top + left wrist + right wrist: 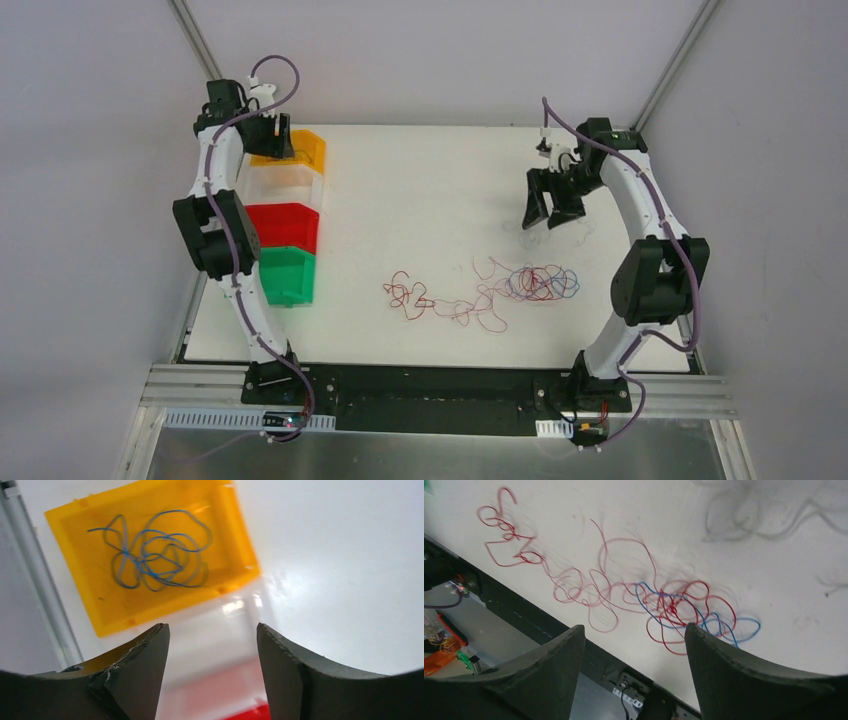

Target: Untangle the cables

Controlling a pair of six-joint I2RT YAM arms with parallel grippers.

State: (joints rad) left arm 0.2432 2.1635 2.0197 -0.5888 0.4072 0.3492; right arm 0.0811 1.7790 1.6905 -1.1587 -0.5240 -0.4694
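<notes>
On the white tabletop [420, 180], near its front edge, the cables [530, 283] lie as a red and blue tangle, with loose red curls trailing off to the left. Farther back, the right hand [546, 221] hangs over loose grey cables, fingers apart and holding nothing. Over the orange bin [312, 150], where a blue cable [155, 555] lies coiled, the left hand [212, 630] hovers, fingers likewise apart.

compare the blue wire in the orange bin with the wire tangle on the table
The blue wire is one colour; the tangle mixes red and blue strands. The blue wire lies alone inside the orange bin; the tangle lies on the white table. The blue wire is bunched in one clump; the tangle trails sideways in a long red string. Both are thin and curly.
</notes>
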